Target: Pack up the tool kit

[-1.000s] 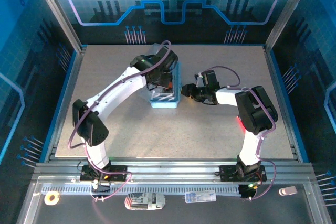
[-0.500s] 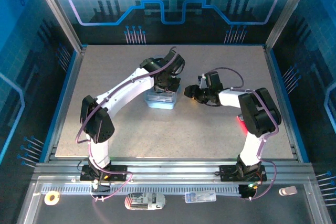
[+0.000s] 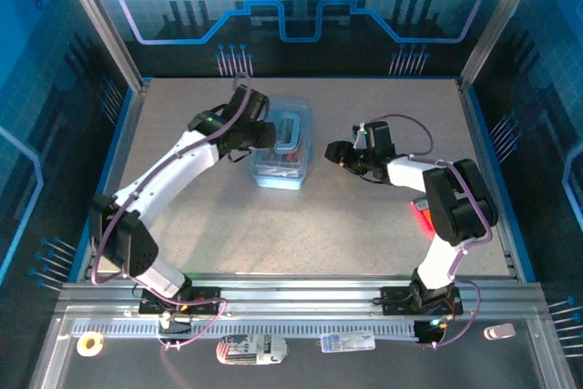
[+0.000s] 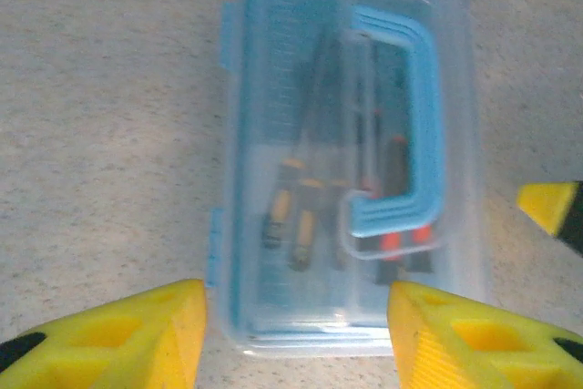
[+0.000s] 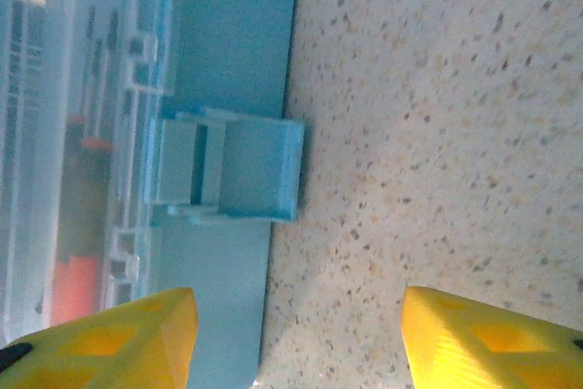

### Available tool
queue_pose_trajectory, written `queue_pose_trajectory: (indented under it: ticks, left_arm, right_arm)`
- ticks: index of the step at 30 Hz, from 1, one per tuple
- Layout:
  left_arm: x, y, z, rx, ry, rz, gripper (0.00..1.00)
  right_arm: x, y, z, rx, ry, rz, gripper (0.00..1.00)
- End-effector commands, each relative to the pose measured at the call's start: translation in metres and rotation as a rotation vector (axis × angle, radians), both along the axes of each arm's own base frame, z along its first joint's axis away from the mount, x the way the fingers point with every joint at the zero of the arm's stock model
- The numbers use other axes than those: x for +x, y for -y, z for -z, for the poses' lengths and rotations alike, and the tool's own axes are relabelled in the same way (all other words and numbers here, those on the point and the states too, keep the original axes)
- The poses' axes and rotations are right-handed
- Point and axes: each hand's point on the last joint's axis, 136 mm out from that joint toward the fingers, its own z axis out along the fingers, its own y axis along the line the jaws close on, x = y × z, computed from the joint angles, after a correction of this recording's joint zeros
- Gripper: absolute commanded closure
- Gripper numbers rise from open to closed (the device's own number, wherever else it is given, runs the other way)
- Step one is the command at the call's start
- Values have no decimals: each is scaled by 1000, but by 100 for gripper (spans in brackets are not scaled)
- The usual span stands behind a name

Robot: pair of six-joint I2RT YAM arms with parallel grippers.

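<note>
The tool kit lies mid-table as a pale-blue translucent box with its clear lid down and its blue handle flat on top. Through the lid I see orange-handled screwdrivers and red-handled ones. My left gripper hovers at the box's left side, open, with one end of the box between its yellow fingertips and nothing gripped. My right gripper stands open just right of the box. It faces the blue latch on the box's side wall, with bare table between its fingers.
The speckled table has free room in front of and behind the box. A yellow fingertip of the right gripper shows beside the box in the left wrist view. Blue walls and metal posts ring the table.
The left gripper has opened, let go at the box and swung back to its left side. The lid and handle now show uncovered. The right gripper has drawn slightly right and opened a little.
</note>
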Motion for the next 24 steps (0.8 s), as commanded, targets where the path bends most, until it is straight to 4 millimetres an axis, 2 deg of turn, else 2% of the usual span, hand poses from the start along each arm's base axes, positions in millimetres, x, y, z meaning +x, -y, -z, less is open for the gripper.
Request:
queue_pose_trajectory:
  ticks: [1, 5, 10, 17, 24]
  left_arm:
    - [8, -15, -17, -84, 94, -105, 25]
    - [7, -25, -23, -112, 141, -136, 1]
    - [9, -38, -25, -113, 159, -183, 1]
    - [11, -53, -7, -64, 160, -219, 1]
    - [11, -70, -4, 18, 111, -233, 1]
  right_arm:
    - [11, 10, -14, 20, 51, 46, 37]
    - [6, 17, -11, 25, 41, 51, 35]
    - [1, 26, -18, 7, 70, 49, 31]
    - [-12, 47, -33, 28, 128, 80, 27]
    - [-14, 35, -39, 88, 143, 3, 29]
